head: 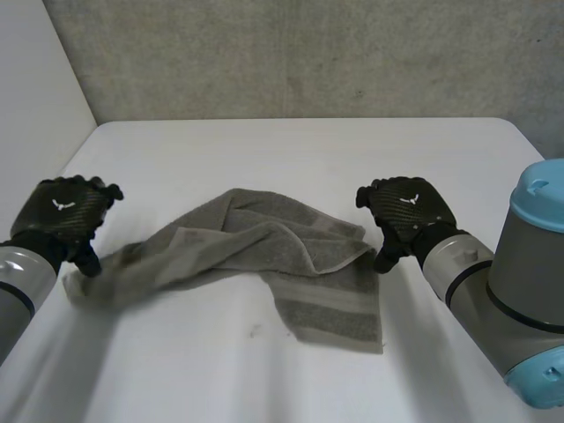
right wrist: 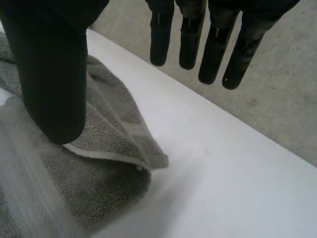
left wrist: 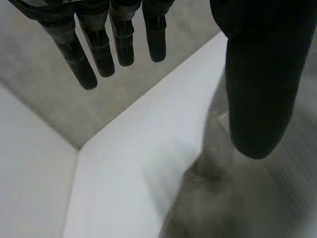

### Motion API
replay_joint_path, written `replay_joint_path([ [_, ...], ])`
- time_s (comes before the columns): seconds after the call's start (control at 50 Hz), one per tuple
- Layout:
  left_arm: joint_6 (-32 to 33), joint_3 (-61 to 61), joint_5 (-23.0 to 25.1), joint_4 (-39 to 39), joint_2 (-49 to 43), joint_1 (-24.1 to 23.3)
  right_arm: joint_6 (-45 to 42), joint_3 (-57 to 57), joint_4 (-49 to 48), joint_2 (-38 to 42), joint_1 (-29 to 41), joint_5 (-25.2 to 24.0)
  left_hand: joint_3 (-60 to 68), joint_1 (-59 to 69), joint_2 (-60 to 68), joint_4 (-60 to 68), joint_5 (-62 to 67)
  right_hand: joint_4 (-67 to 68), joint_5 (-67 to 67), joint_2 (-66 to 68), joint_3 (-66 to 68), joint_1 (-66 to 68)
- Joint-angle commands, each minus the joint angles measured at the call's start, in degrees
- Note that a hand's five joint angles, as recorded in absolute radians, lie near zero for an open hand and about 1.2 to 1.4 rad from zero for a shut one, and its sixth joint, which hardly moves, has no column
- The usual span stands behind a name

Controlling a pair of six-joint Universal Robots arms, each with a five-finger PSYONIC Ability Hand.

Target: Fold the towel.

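Observation:
A grey towel [head: 264, 256] lies crumpled on the white table [head: 300, 150], stretched from lower left to a flap hanging toward the front right. My left hand [head: 60, 216] hovers over the towel's left end with straight fingers [left wrist: 99, 44] and thumb apart, holding nothing; the towel end [left wrist: 233, 198] lies below its thumb. At the towel's right corner my right hand [head: 404, 211] is open too. In the right wrist view, the fingers [right wrist: 213, 44] spread away from the thumb above a folded towel corner [right wrist: 124, 139].
A grey wall [head: 291, 53] rises behind the table's far edge. The table's left edge [head: 62, 167] meets a pale side panel. Bare tabletop runs in front of the towel and behind it.

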Motion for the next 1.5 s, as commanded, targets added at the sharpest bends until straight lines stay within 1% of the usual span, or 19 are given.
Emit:
replay_joint_path([
  [0.02, 0.1, 4.4, 1.0, -2.5, 3.1, -8.8, 0.0, 0.8, -1.2, 2.3, 0.4, -0.6, 0.5, 0.2, 0.5, 0.5, 0.6, -2.6, -2.3, -4.3, -3.6, -0.9],
  [0.04, 0.1, 4.4, 1.0, -2.5, 3.1, -8.8, 0.0, 1.0, -1.3, 2.4, 0.3, -0.5, 0.5, 0.2, 0.5, 0.5, 0.6, -2.7, -2.5, -4.5, -3.8, -1.1],
  [0.08, -0.1, 7.6, 0.9, -2.5, 2.5, -12.9, 0.0, 1.3, -1.4, 2.4, 0.1, -0.6, 1.0, 0.7, 1.0, 1.0, 1.1, -2.9, -2.6, -4.6, -3.9, -1.2],
  [0.16, -0.9, 11.2, 0.7, -2.2, -1.6, -16.7, 0.0, 1.4, -1.4, 2.3, 0.0, -0.6, 3.0, 2.8, 3.0, 3.0, 3.1, -3.1, -2.8, -4.8, -4.1, -1.4],
  [0.2, -2.1, 15.9, 0.4, -2.5, -7.9, -20.2, 0.0, 1.4, -1.4, 2.3, 0.0, -0.6, 4.7, 4.4, 4.7, 4.7, 4.8, -3.1, -2.8, -4.8, -4.1, -1.4],
  [0.22, -2.1, 15.9, 0.4, -2.5, -8.0, -20.3, 0.0, 1.4, -1.4, 2.3, 0.0, -0.6, 4.7, 4.5, 4.7, 4.7, 4.8, -3.1, -2.8, -4.8, -4.1, -1.4],
  [0.26, -3.6, 21.2, -0.4, -2.9, -14.4, -22.1, 0.0, 1.5, -1.4, 2.3, 0.0, -0.6, 7.0, 6.8, 7.1, 7.0, 7.1, -3.2, -3.0, -5.0, -4.3, -1.6],
  [0.44, -6.1, 36.8, -0.7, -3.8, -31.9, -22.7, -0.1, 2.3, -2.0, 2.5, 0.2, -0.6, 15.1, 14.9, 15.1, 15.1, 15.2, -3.4, -3.1, -5.1, -4.4, -1.8],
  [0.52, -6.1, 41.3, -0.5, -4.7, -36.2, -22.6, -0.1, 2.5, -2.2, 2.6, 0.1, -0.7, 18.8, 18.6, 18.8, 18.8, 18.9, -3.4, -3.1, -5.1, -4.4, -1.8],
  [0.62, -6.1, 47.5, 2.5, -10.4, -42.4, -22.1, -0.2, 2.8, -2.2, 2.7, 0.0, -0.7, 23.7, 23.5, 23.7, 23.7, 23.8, -3.4, -3.1, -5.1, -4.4, -1.8],
  [0.72, -6.3, 49.5, 4.7, -14.1, -45.4, -21.0, -0.3, 2.7, -2.5, 2.9, 0.0, -0.7, 22.2, 21.9, 22.2, 22.2, 22.3, -3.6, -3.3, -5.3, -4.6, -1.9],
  [0.86, -7.7, 49.9, 5.2, -16.2, -46.4, -19.6, -0.6, 2.7, -3.1, 3.5, 0.0, -0.7, 24.2, 24.0, 24.2, 24.2, 24.3, -3.6, -3.3, -5.3, -4.6, -1.9],
  [1.0, -9.7, 49.1, 5.0, -19.8, -43.9, -19.0, -0.7, 2.2, -3.1, 3.6, -0.2, -0.6, 49.2, 49.0, 49.2, 49.2, 49.3, -3.6, -3.3, -5.3, -4.6, -1.9],
  [1.06, -9.7, 48.8, 4.7, -20.0, -42.8, -18.9, -0.7, 2.1, -3.1, 3.6, -0.8, -0.7, 53.8, 53.6, 53.8, 53.8, 53.9, -3.6, -3.3, -5.3, -4.6, -1.9],
  [1.08, -9.4, 48.4, 4.5, -20.1, -42.1, -18.9, -0.6, 1.9, -3.2, 3.6, -1.5, -0.7, 61.1, 60.9, 61.1, 61.1, 61.2, -3.6, -3.3, -5.3, -4.6, -1.9],
  [1.18, -9.3, 46.5, 3.0, -19.9, -39.3, -17.9, -0.3, 1.4, -3.2, 3.8, -2.2, -0.9, 61.2, 60.9, 61.2, 61.2, 61.3, -3.8, -3.5, -5.5, -4.8, -2.1],
  [1.26, -9.2, 43.5, -0.8, -19.6, -33.9, -17.0, -0.1, 0.3, -2.9, 4.8, -2.9, -0.9, 61.2, 60.9, 61.2, 61.2, 61.3, -5.9, -5.6, -7.6, -7.0, -4.3],
  [1.4, -9.2, 38.6, -0.9, -19.6, -25.3, -17.0, 0.3, -2.3, -2.1, 7.2, -3.1, -1.0, 61.2, 60.9, 61.2, 61.2, 61.3, -12.9, -12.6, -14.6, -13.9, -11.3],
  [1.5, -9.0, 34.4, -1.3, -19.6, -17.3, -17.2, 4.7, -3.8, -0.8, 8.0, -3.1, -2.6, 61.2, 60.9, 61.2, 61.2, 61.3, -12.9, -12.6, -14.6, -13.9, -11.3],
])
